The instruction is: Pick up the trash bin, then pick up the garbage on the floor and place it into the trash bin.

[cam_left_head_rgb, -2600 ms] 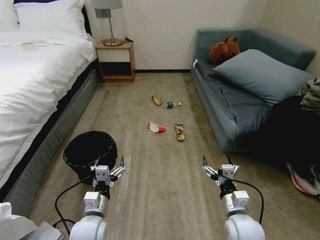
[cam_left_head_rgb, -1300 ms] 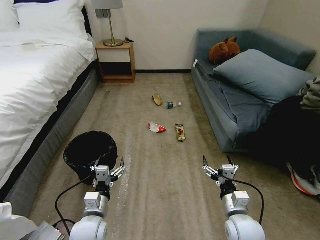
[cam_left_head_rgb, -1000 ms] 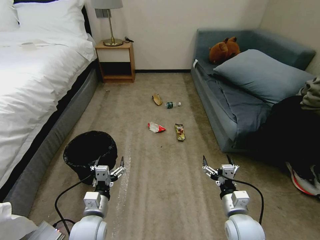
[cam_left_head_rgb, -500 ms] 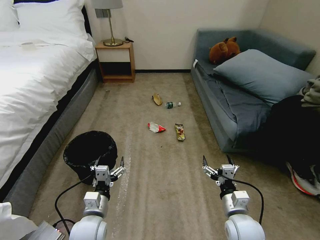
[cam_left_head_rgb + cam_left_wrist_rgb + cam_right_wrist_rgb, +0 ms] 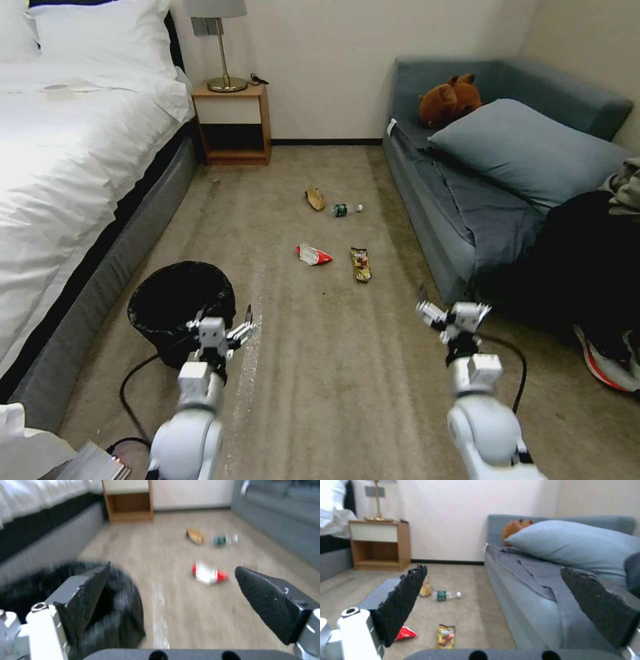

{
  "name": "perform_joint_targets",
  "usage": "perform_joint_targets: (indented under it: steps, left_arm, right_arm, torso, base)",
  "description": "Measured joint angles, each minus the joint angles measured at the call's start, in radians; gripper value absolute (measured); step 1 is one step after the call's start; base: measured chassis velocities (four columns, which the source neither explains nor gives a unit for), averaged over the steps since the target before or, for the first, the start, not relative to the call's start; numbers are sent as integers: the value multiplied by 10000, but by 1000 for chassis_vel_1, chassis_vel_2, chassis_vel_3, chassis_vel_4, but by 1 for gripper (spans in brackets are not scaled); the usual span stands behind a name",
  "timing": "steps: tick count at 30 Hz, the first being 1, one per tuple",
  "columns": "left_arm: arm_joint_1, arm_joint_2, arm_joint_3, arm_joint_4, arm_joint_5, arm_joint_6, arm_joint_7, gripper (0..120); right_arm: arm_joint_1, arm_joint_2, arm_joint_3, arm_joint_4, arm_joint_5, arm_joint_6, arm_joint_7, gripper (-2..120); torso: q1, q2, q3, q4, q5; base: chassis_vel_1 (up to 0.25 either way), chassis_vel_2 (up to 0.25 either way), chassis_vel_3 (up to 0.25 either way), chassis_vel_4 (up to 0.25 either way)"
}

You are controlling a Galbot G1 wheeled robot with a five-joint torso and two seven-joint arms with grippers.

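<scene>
The left gripper [image 5: 223, 322], jaws spread and empty, hovers at the 4 o'clock rim of the black-lined trash bin [image 5: 175, 300]. The right gripper [image 5: 452, 313] is likewise spread. The red-and-white wrapper [image 5: 312, 255], snack packet [image 5: 361, 264], bottle [image 5: 346, 209] and paper scrap [image 5: 315, 198] lie toward 12 o'clock on the carpet [image 5: 333, 373].

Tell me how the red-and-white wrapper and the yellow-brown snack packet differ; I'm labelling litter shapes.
The red-and-white wrapper is crumpled into a short lump, while the yellow-brown snack packet lies flat and long. The wrapper shows bright red and white; the packet is dull yellow-brown with dark print. The wrapper sits nearer the trash bin, the packet nearer the sofa. Both rest on the carpet, apart, untouched by either gripper.
</scene>
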Motion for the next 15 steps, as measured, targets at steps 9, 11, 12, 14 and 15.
perform_joint_targets:
  steps: [9, 11, 12, 14, 15]
  left_arm:
    - [538, -336, 423, -1312, 150, 862, -1002, 100]
    - [728, -244, 290, -1536, 120, 848, -1103, 100]
    - [728, -244, 290, -1536, 120, 848, -1103, 100]
    - [818, -251, 53, -1533, 49, 827, -1448, 100]
    - [818, -251, 53, -1533, 49, 827, -1448, 100]
  right_arm:
    - [413, -20, 189, -727, -270, 1450, -747, 100]
    - [12, -31, 231, -313, 193, 792, -1321, 100]
    - [12, -31, 231, -313, 193, 792, -1321, 100]
    - [-136, -105, 140, -6, 536, 239, -1432, 100]
    - [-136, -105, 140, -6, 536, 239, -1432, 100]
  torso:
    - [0, -1, 0, 4, 0]
    - [0, -1, 0, -1, -2]
    - [0, -1, 0, -1, -2]
    - [0, -1, -1, -2, -4]
    - [0, -1, -1, -2, -4]
  base:
    - [0, 0, 0, 0]
    - [0, 0, 0, 0]
    - [0, 0, 0, 0]
    - [0, 0, 0, 0]
    - [0, 0, 0, 0]
